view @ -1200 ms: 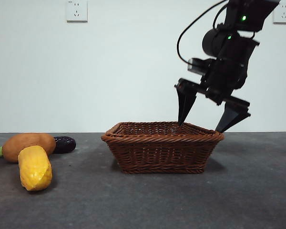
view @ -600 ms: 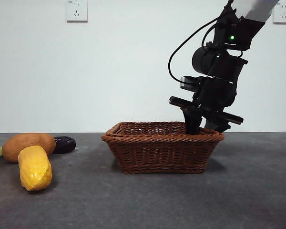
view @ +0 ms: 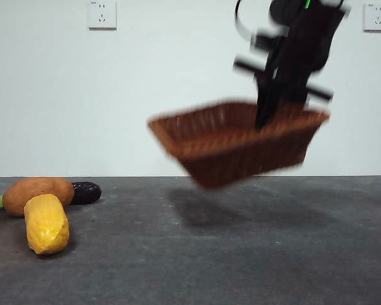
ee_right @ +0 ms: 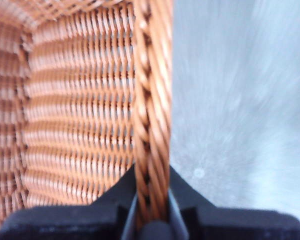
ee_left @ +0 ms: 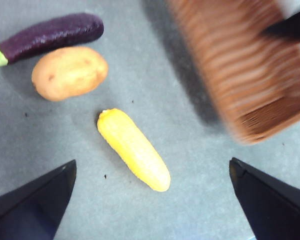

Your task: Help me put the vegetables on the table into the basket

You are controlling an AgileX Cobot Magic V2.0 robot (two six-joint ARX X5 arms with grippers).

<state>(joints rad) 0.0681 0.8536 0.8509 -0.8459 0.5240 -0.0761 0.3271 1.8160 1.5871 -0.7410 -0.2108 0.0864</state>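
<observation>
My right gripper [view: 267,117] is shut on the braided rim of the wicker basket [view: 241,143], which hangs tilted in the air above the table [view: 241,254]; the rim [ee_right: 151,125] runs between its jaws in the right wrist view. At the far left of the table lie the yellow corn cob [view: 46,223], the orange-brown potato [view: 37,193] and the dark purple eggplant [view: 86,192]. My left gripper [ee_left: 152,200] hovers open over the corn cob [ee_left: 134,149], with the potato [ee_left: 69,73] and eggplant [ee_left: 50,35] beyond it and the basket [ee_left: 240,70] off to one side.
The basket's shadow [view: 203,213] falls on the dark grey table beneath it. A white wall with two sockets [view: 101,14] stands behind.
The right gripper dropped onto the basket's right rim, shut on it and lifted the basket off the table, tilted and blurred. The vegetables have not moved.
</observation>
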